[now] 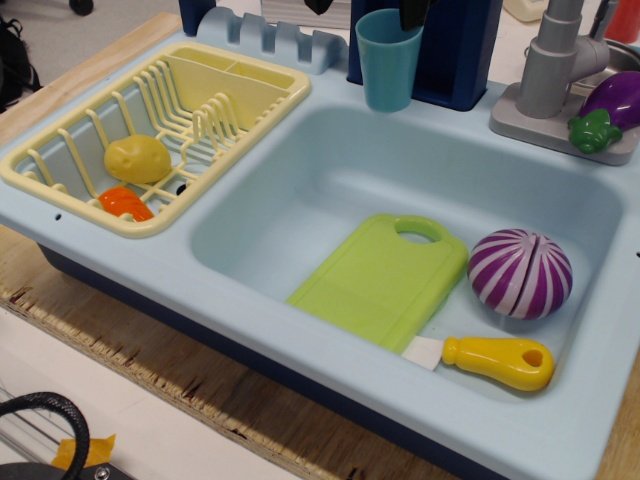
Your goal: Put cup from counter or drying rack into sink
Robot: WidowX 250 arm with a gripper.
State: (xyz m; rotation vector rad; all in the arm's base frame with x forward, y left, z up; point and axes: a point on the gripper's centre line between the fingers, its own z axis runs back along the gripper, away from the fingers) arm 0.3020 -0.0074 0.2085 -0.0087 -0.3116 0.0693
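Note:
The teal-blue cup (pixel 388 62) stands upright on the pale blue counter (pixel 250 330), on its back ledge just behind the sink (pixel 300 180). Only the two dark fingertips of my gripper (pixel 366 8) show at the top edge. One fingertip is left of the cup and apart from it. The other is at the cup's right rim. The jaws stand apart, wider than the cup. The pale yellow drying rack (pixel 60 180) sits at the left and holds no cup.
In the sink lie a green cutting board (pixel 375 285), a purple onion (pixel 520 273) and a yellow-handled toy knife (pixel 500 362). The rack holds a yellow potato (pixel 138 159) and an orange piece (pixel 125 204). A grey faucet (pixel 555 70) and a purple eggplant (pixel 620 100) stand at the back right.

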